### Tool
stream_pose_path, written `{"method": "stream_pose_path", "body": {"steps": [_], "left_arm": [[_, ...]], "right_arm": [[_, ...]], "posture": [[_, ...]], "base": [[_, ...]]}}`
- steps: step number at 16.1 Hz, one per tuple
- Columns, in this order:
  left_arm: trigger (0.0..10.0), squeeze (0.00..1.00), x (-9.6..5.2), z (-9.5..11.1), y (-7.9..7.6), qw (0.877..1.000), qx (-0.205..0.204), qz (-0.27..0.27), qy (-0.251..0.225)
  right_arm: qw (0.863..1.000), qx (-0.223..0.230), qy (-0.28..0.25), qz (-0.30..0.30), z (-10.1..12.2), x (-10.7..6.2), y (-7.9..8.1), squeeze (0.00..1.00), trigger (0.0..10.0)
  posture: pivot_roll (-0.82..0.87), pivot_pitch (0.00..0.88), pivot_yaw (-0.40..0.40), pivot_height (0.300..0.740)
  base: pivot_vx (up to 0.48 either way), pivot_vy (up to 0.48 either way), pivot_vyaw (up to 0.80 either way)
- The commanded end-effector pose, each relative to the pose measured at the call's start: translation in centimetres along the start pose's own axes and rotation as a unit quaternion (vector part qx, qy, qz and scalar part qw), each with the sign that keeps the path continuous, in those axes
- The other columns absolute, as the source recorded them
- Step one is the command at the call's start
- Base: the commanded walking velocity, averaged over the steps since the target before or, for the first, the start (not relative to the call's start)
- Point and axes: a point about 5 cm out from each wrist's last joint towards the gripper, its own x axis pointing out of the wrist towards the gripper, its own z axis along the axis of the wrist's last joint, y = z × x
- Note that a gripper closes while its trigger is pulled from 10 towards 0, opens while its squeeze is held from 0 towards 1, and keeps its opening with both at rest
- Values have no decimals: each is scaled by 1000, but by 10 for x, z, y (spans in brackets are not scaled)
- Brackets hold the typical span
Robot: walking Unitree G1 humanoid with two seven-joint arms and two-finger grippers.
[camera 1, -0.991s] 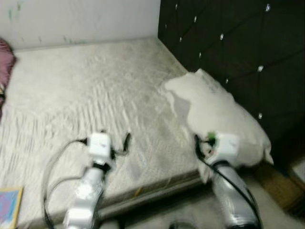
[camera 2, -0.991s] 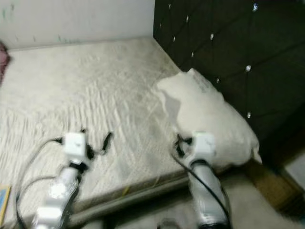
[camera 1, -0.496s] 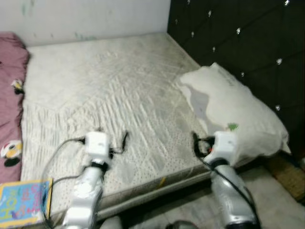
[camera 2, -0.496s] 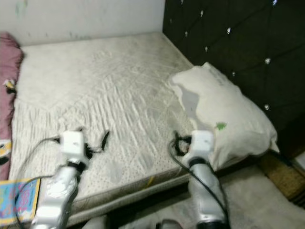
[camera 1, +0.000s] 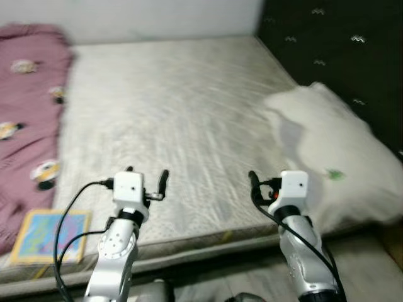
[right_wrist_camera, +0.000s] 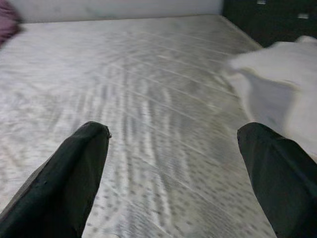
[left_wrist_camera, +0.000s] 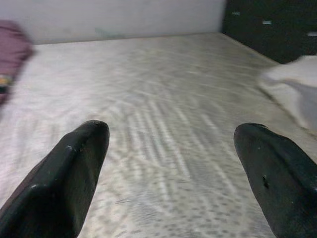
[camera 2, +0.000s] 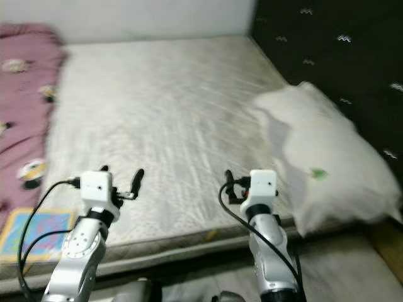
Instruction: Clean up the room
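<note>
A white pillow (camera 1: 334, 151) with a small green mark lies at the right edge of the bare grey mattress (camera 1: 176, 107), against the dark tufted headboard (camera 1: 340, 44). A pink blanket (camera 1: 28, 113) with cartoon prints is bunched along the mattress's left side. A colourful book (camera 1: 47, 236) lies on the near left corner. My left gripper (camera 1: 147, 173) hovers open over the mattress's front edge, its fingers (left_wrist_camera: 79, 163) wide apart. My right gripper (right_wrist_camera: 173, 131) is also open, just left of the pillow (right_wrist_camera: 277, 84), holding nothing.
The mattress's front edge (camera 1: 208, 242) runs just under both wrists. A white wall (camera 1: 157, 16) stands behind the bed. A strip of floor (camera 1: 365, 270) lies at the lower right, below the pillow.
The camera has swung left, bringing the pink blanket and the book into view and shifting the pillow right. Both arms have swung along with the camera, grippers still open.
</note>
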Motion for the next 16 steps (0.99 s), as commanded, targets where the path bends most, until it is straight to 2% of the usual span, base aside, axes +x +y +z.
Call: {"method": "stream_pose_path", "body": {"steps": [1, 9, 16], "left_arm": [[10000, 0, 0, -1, -1, 1000, 1, 2, 5], [10000, 0, 2, -1, -3, 1000, -5, -3, 5], [10000, 0, 3, -2, -5, 1000, -16, -9, 10]], "right_arm": [[1000, -3, -6, -4, 3, 1, -3, 0, 10000], [1000, -6, -5, -7, 3, 1, -5, 0, 10000], [1000, 11, -4, -19, 3, 1, -8, 0, 10000]], "posture": [[-23, 36, -4, 740], [-28, 33, -3, 740], [-32, 35, -5, 740]], "base": [[0, 0, 800], [0, 33, 800], [0, 480, 0]]}}
